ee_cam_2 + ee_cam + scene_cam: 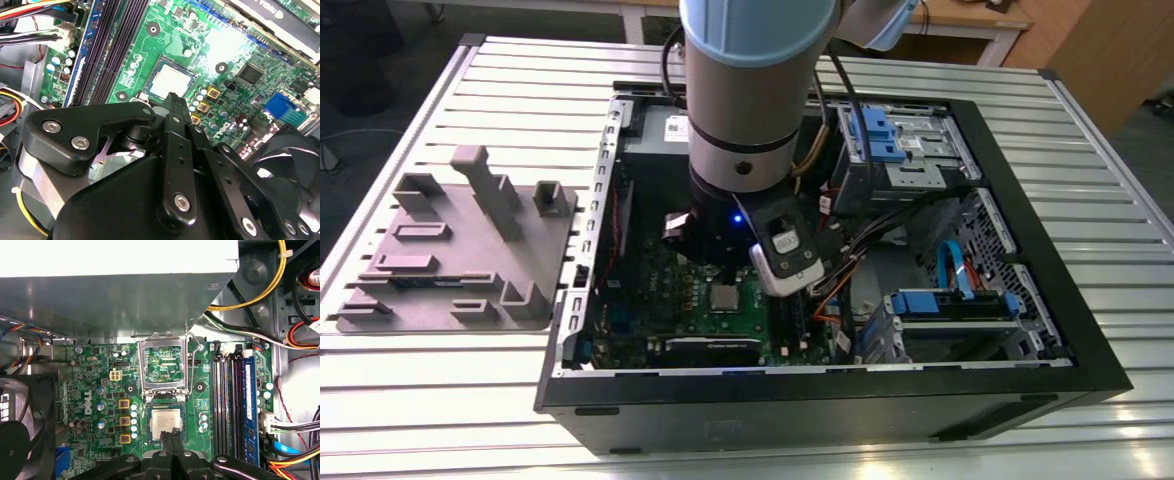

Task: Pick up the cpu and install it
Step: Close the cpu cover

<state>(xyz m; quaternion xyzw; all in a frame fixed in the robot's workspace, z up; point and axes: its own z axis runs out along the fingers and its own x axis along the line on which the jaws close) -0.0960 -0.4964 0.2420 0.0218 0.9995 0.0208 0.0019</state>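
Note:
The cpu (166, 421) is a small square chip with a pale silver top. It lies flat in the socket of the green board (90, 390), also seen as the cpu (170, 81) and the cpu (724, 296). The silvery socket frame (165, 365) stands hinged up beside it. My gripper (172, 434) is shut, its black fingers pressed together with nothing between them. The tips hover at the edge of the chip, and the gripper (175, 101) sits just over that same edge. The arm (744, 130) reaches down into the open computer case.
The black case wall (1067, 300) rings the board. Dark memory slots (232, 400), a fan (20, 430), bundled cables (260, 295) and a big grey metal box (115, 285) crowd the socket. A grey tray (454, 250) lies on the slatted table at the exterior view's left.

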